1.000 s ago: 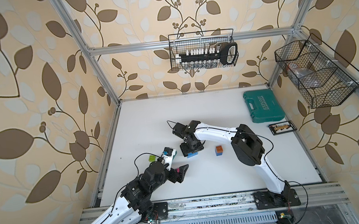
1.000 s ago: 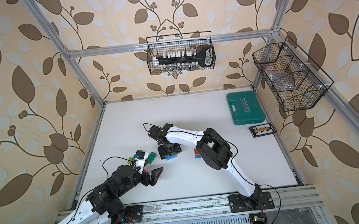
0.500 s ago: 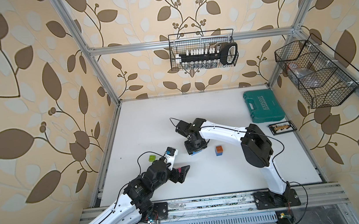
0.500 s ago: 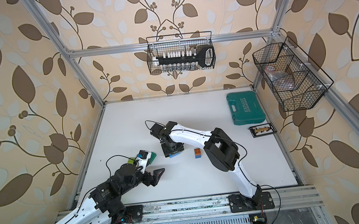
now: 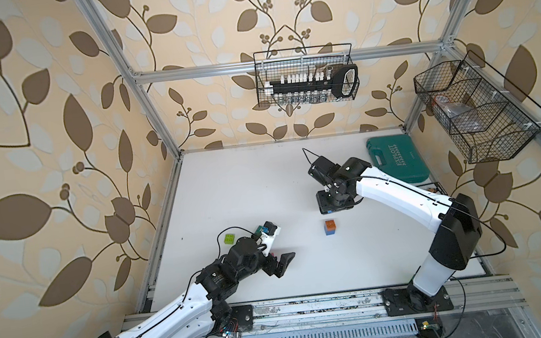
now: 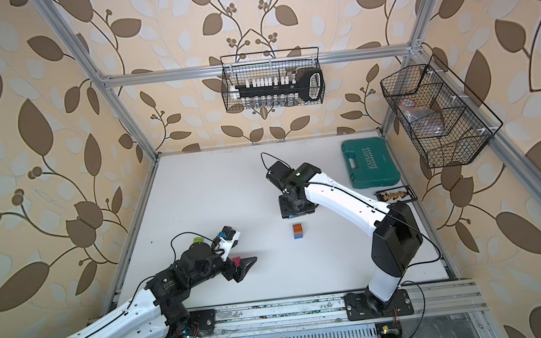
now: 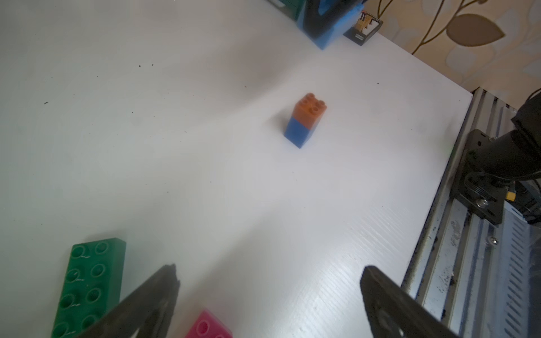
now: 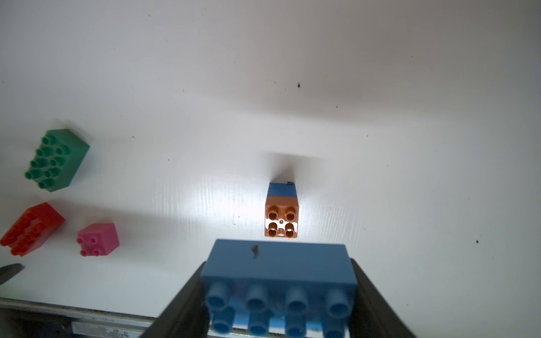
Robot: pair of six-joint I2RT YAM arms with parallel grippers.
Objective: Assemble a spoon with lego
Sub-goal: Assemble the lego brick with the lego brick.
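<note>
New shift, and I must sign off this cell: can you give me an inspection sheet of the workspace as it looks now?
Surface: white table, a few dark specks.
Job's things: light-blue brick in the right gripper; orange-on-blue stack upright mid-table; green brick, red brick, pink brick and lime brick loose near the left gripper.
Clutter: teal tool case and small black tray at the table's right edge.
Grippers: left jaws open, empty; right jaws closed on the light-blue brick.
Cables: left wrist cable and right wrist cable loop free; loose wires at the front rail.
Surroundings: back wire basket, side wire basket, aluminium frame.
</note>
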